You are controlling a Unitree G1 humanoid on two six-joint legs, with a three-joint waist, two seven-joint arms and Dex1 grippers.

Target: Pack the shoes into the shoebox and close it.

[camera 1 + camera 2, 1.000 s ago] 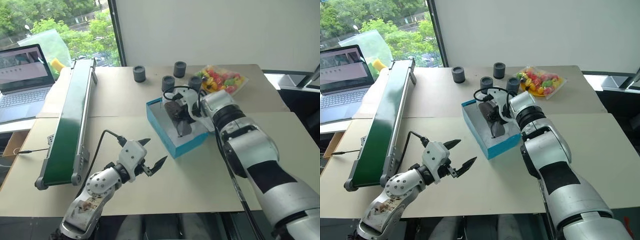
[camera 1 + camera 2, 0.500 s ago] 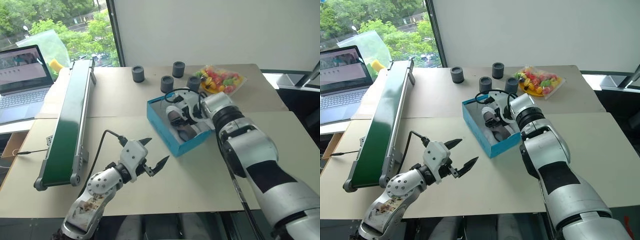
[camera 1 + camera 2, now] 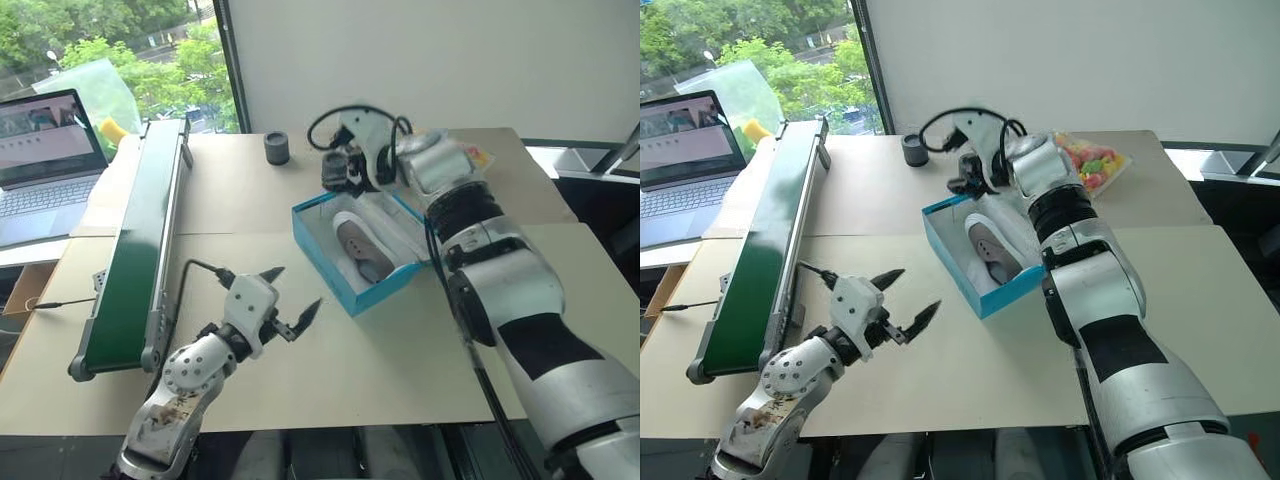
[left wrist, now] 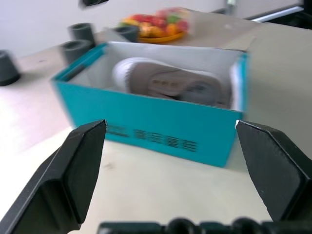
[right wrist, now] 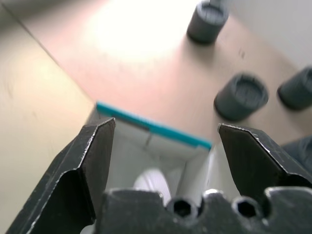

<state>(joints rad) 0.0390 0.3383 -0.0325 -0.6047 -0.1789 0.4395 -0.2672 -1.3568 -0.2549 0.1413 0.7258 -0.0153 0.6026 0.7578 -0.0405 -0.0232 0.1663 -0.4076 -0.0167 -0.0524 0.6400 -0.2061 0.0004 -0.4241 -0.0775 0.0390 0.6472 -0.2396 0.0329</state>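
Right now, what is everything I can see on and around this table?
shoebox: one, bright blue outside, white inside, open, mid-table
shoe: one visible, taupe with white sole, lying in the shoebox
cylinders: dark grey, one plain beyond the box, others partly behind the right arm
fruit plate: one, mixed bright colours in clear wrap, far right of the table
conveyor: one, long, green, along the table's left side
laptop: one, grey, open, left of the conveyor
table: beige top
left gripper: black fingers open, empty, above the table near the box's front
right gripper: open, empty, raised above the box's far end
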